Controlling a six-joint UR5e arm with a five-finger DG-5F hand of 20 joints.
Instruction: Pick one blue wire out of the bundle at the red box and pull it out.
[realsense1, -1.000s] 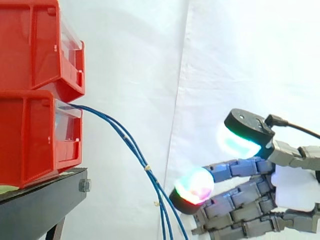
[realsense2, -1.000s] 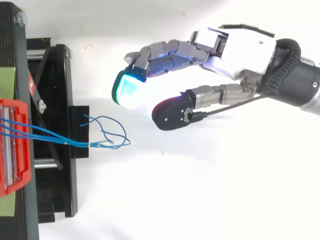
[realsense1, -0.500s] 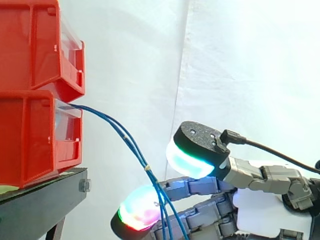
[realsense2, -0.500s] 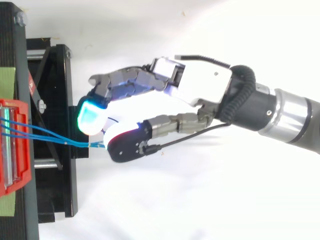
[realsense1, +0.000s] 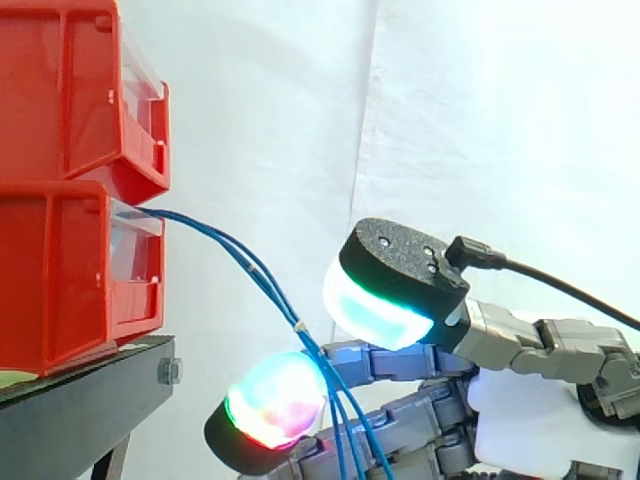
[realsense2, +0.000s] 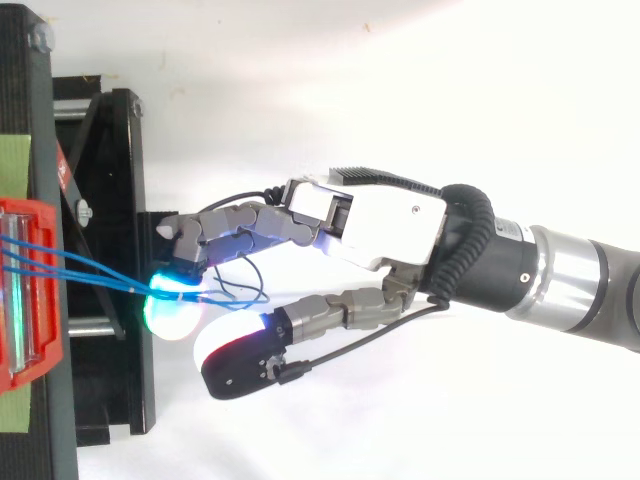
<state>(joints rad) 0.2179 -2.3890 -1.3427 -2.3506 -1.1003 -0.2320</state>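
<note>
Several thin blue wires (realsense1: 228, 247) come out of the lower red box (realsense1: 60, 270) and droop down to the right. From above, the wires (realsense2: 90, 270) leave the red box (realsense2: 25, 290) and end in loose loops under the fingers. My hand (realsense2: 370, 215) reaches in from the right with its fingers bent. A glowing fingertip (realsense1: 270, 400) sits just below and behind the wires, touching them where they hang. The thumb's pad (realsense1: 385, 290) stands apart, above and to the right of the wires. Nothing is pinched.
A second red bin (realsense1: 70, 90) is stacked on the lower box. Both rest on a black stand (realsense1: 80, 410), whose frame (realsense2: 110, 200) lies under the fingertips in the top view. A white curtain hangs behind.
The hand has moved left towards the red box, and its fingertips have reached the hanging wires. The thumb came along above them. The wires have shifted slightly.
</note>
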